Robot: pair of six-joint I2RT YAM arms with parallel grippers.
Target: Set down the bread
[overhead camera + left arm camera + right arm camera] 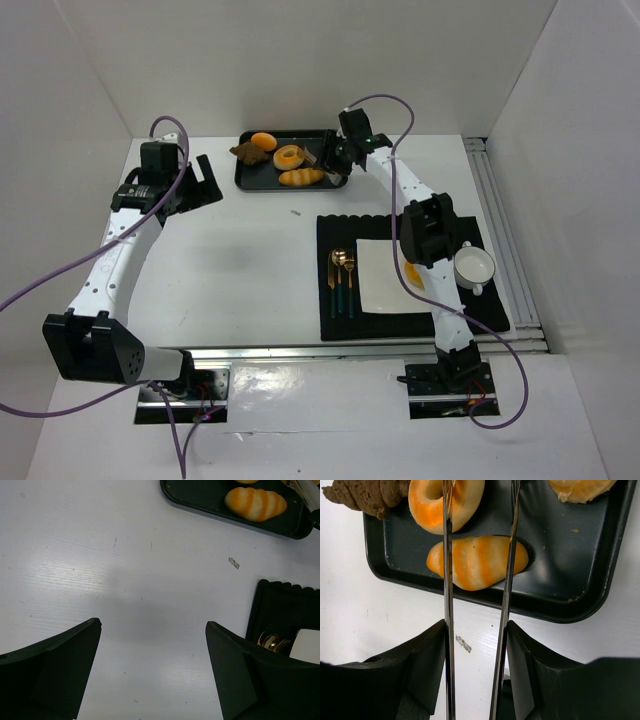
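A black tray (255, 178) at the back holds a striped oblong bread (300, 177), a ring donut (289, 156), a brown croissant (247, 152) and a round orange bun (264, 140). My right gripper (335, 160) is shut on metal tongs (448, 605). The two tong blades stand apart over the striped bread (477, 562), one on each side of its middle. Whether they touch it I cannot tell. My left gripper (205, 180) is open and empty over bare table left of the tray, and it also shows in its wrist view (152, 630).
A black placemat (335, 300) at front right carries a white square plate (385, 275), gold cutlery (340, 275) and a white bowl (475, 266). An orange piece (413, 276) shows at the plate's right edge beside the arm. A small scrap (296, 212) lies on the table.
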